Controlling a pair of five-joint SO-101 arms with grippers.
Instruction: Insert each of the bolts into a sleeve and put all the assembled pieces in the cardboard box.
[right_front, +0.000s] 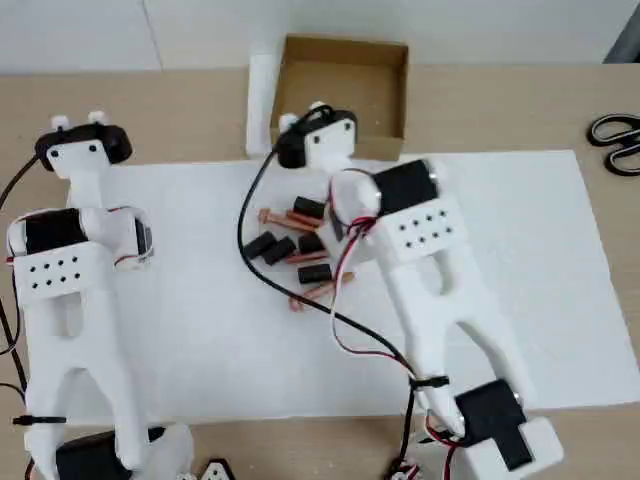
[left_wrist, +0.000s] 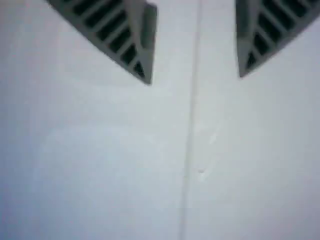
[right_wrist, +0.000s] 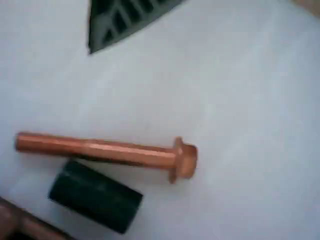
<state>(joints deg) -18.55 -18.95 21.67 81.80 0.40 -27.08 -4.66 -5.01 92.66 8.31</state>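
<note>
The white sheet (right_front: 200, 330) is lying before the cardboard box (right_front: 345, 45). The left gripper (left_wrist: 192, 75) is hovering over bare sheet (jaws spread apart). The right gripper (right_front: 306, 118) is giving no sign whether it is open or closed; a copper bolt (right_wrist: 107, 150) is lying clear of it, just beside a black sleeve (right_wrist: 95, 197).

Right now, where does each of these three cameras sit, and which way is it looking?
High view: above the table, looking down on white sheet, cardboard box, both arms, left hand, right hand.
Left wrist view: on the left wrist, facing the sheet between that hand's open fingers.
Right wrist view: on the right wrist, close over a bolt and sleeve; that hand's edge shows.
Shared: high and right wrist views both show bolts and sleeves.
</note>
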